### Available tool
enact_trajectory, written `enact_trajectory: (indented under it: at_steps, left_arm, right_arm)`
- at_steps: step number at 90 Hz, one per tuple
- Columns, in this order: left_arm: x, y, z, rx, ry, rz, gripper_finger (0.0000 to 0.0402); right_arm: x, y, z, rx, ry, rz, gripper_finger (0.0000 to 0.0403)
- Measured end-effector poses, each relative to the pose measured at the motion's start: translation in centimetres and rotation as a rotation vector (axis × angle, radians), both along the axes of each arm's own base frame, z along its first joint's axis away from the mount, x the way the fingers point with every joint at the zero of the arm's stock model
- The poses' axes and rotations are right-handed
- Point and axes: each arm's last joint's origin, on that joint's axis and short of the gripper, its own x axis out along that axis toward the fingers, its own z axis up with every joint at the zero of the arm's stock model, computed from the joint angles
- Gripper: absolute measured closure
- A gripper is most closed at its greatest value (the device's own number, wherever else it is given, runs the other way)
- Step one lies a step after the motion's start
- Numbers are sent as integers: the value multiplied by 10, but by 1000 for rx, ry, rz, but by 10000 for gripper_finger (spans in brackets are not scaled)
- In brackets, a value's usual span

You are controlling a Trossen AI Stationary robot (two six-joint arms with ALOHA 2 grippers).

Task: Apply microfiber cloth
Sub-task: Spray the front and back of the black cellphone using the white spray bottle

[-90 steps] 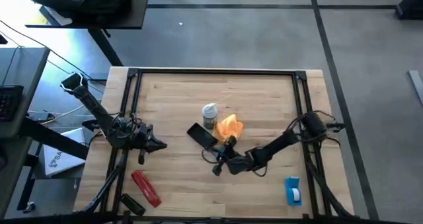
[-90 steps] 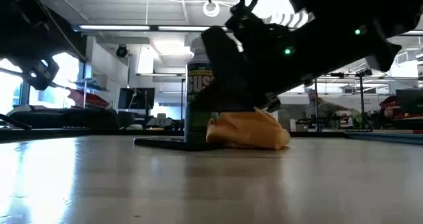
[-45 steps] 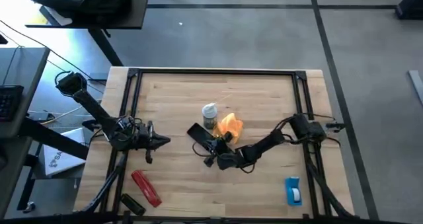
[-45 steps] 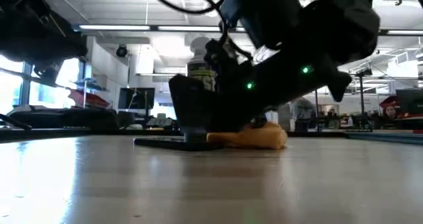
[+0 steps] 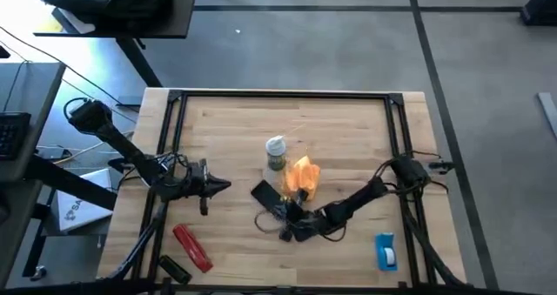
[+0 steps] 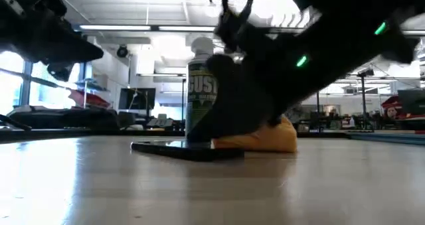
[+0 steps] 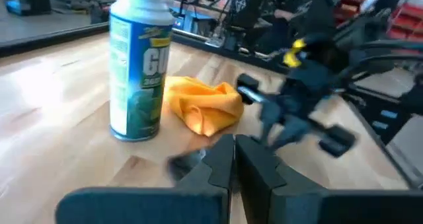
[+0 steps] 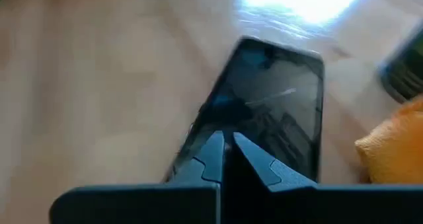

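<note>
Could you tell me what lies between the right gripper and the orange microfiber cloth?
In the right wrist view, the black phone lies flat on the wood just ahead of the right gripper, with the microfiber cloth off to its right.

- My microfiber cloth (image 5: 302,174) is bright orange, plain with no pattern.
- The phone (image 8: 264,121) is glossy black.
- The spray can (image 7: 137,65) is green and blue with pale lettering and a white cap.
- The table (image 5: 226,130) is light wood with a visible grain.
- My right tool (image 8: 225,156) and left tool (image 7: 233,159) have dark fingers.
- The oblong tool (image 5: 192,247) near the table's edge is red.
</note>
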Motion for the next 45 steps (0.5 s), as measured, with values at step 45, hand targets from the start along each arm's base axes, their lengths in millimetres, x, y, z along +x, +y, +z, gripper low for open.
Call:
enact_trajectory:
  at_steps: [45]
  left_arm:
    - [60,-7,-16,254,200,100,399]
  right_arm:
    - [-44,27,46,-327,298,459,306]
